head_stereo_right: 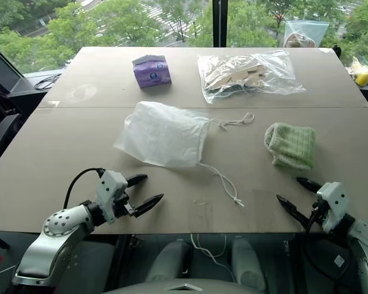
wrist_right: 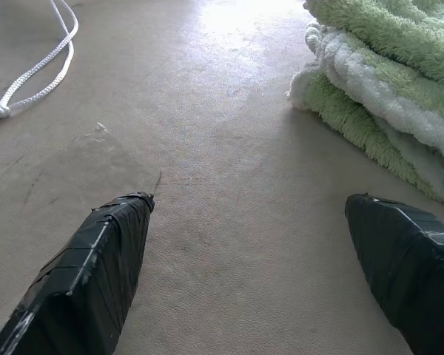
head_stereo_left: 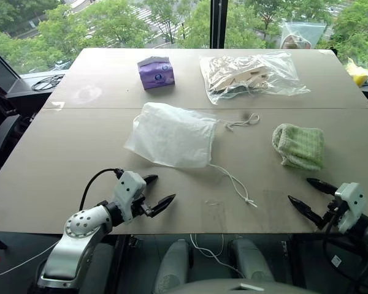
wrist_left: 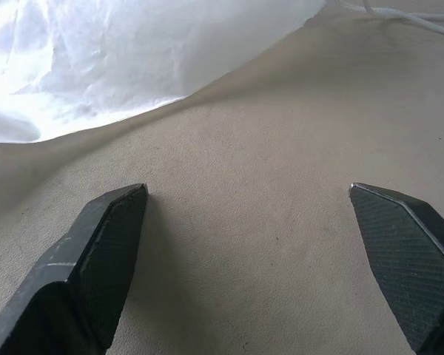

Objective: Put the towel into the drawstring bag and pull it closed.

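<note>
Both grippers hover spread wide and empty over the near edge of the table (head_stereo_left: 61, 159). The left gripper (head_stereo_left: 154, 195) sits toward the near left corner, just short of the drawstring bag (head_stereo_left: 172, 135); the right gripper (head_stereo_left: 313, 197) sits toward the near right corner, just short of the towel (head_stereo_left: 299, 146).

The towel lies folded in a soft lump on the right side of the table, well apart from the bag. In the right wrist view its stacked folds (wrist_right: 385, 66) look plush and loose, so it should be light and squashy and will likely sag or unfold if pinched by a single layer. A sound hold is probably across the whole thickness of the folded bundle at its near edge, so all layers come up together.

The bag lies flat near the middle of the table, its mouth turned toward the towel. It looks thin, crinkly and limp, apt to slide on the smooth top and hard to hold open with one gripper. One cord (head_stereo_left: 233, 180) trails from the mouth toward the near edge and ends in a knot (head_stereo_left: 250, 202); a shorter looped cord (head_stereo_left: 242, 121) lies beside the mouth on the far side. The knot seems the surest grip for pulling shut.
</note>
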